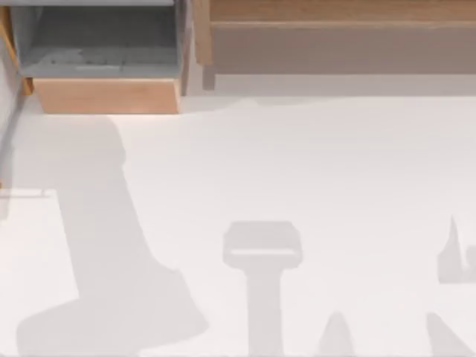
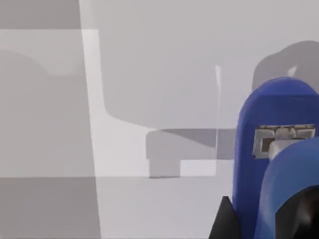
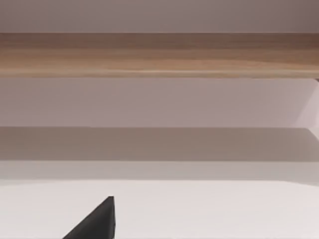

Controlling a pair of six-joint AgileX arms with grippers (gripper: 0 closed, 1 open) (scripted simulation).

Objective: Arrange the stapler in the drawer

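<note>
In the left wrist view the stapler (image 2: 273,112) is sitting very close to the camera, taking up the lower right of the frame. Its blue body is standing upright there, with a small metal plate showing on its face and a black rounded part at the bottom right corner. The left gripper (image 2: 227,225) is showing as a black wedge pressed against the stapler's left edge at the bottom of the frame, and it is looking closed around the stapler and holding it above the white table (image 2: 164,74), where grey shadows are lying.

In the top view the drawer (image 1: 108,95) is sitting in the upper left of the frame. It is standing pulled open, its light wooden front panel facing down the frame and its grey walls and floor lying bare behind the panel. The long wood-and-grey shelf unit (image 1: 335,37) is running along the upper right of the frame, just beside the drawer. Soft shadows of the arms are falling across the table (image 1: 312,163) in the lower half.

In the right wrist view the right gripper (image 3: 97,223) is showing as a dark tip at the bottom left of centre, facing the shelf unit (image 3: 159,55) across bare table (image 3: 224,209). Whether it is wide or narrow I cannot tell
</note>
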